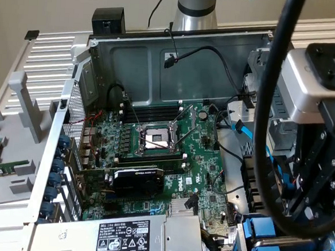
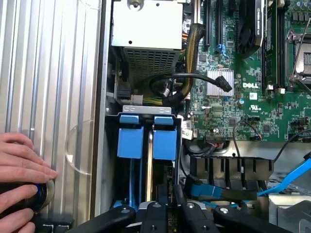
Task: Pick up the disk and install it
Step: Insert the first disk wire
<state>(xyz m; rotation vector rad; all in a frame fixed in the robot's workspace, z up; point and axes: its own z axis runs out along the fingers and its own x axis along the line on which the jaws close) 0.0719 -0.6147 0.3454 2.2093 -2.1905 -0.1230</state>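
Gripper [image 2: 171,209] poised over the drive cage [image 2: 146,110]; whether it grips or stands wide cannot be told. Just past it the disk [image 2: 164,138], in its blue carrier, sits in the cage beside a second blue carrier [image 2: 130,137]. Beyond lie black cables [image 2: 187,80] and the motherboard [image 2: 252,104]. Risk: a tilted carrier may bind in its slot, and cables near the cage may snag.

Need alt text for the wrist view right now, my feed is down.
The black-linked gripper is poised close to two bright blue plastic disk carriers standing side by side in the drive bay of an open computer. Next to the bay lies the green Dell motherboard; on the bay's other side a person's hand rests on ribbed silver metal.
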